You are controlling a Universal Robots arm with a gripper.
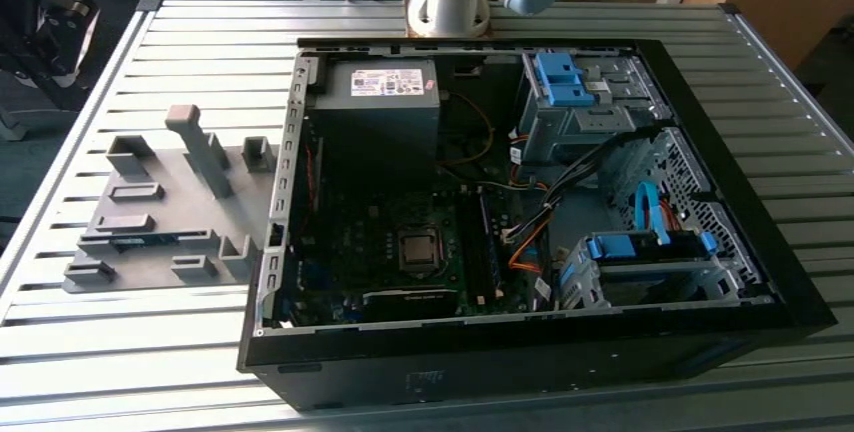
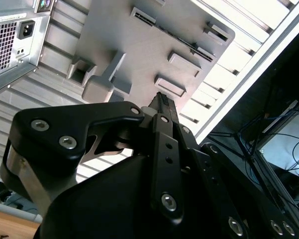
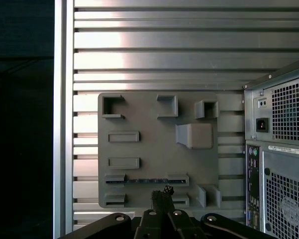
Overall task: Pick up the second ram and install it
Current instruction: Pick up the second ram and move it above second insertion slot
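Pre-pickup check of the second ram
Found resting in the grey fixture tray beside the computer case, between two holders. Noted gripper closed, holding nothing, poised over the tray. Judged light, stiff, fragile; best gripped across the long edges mid-length, clear of chips and contacts.

Shows an open computer case on a slatted table, arm base beyond it. Shows the second ram lying in a grey fixture tray at the exterior view's left.
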